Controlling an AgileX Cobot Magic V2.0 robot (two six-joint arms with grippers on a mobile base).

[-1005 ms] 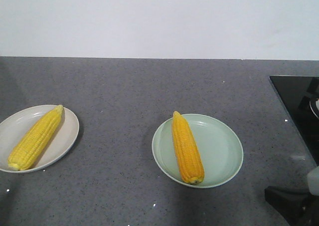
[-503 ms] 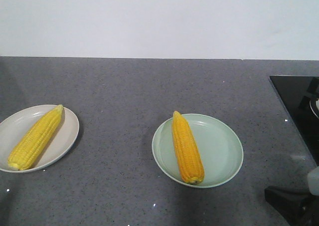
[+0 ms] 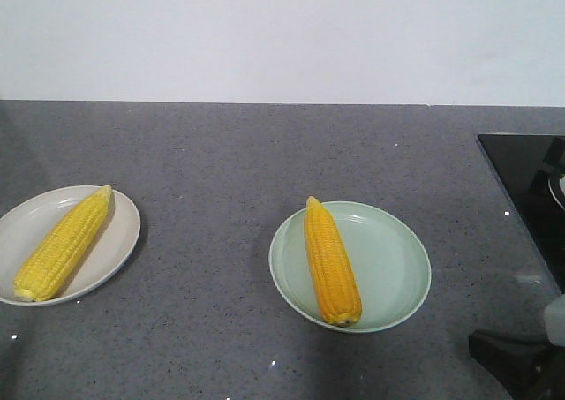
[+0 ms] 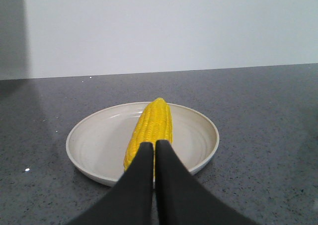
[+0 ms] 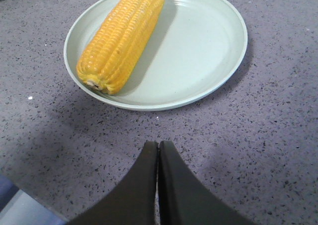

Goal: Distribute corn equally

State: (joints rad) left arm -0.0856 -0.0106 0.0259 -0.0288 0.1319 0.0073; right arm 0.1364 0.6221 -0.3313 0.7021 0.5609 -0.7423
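Nothing has moved since the earlier frames. Both sets of fingers, left (image 4: 154,146) and right (image 5: 158,146), are pressed together, empty, above the bench (image 3: 221,153). Just beyond each lies one corn cob, lengthwise away: on the cream plate (image 3: 119,232) and on the green plate (image 3: 388,259). The split looks even.
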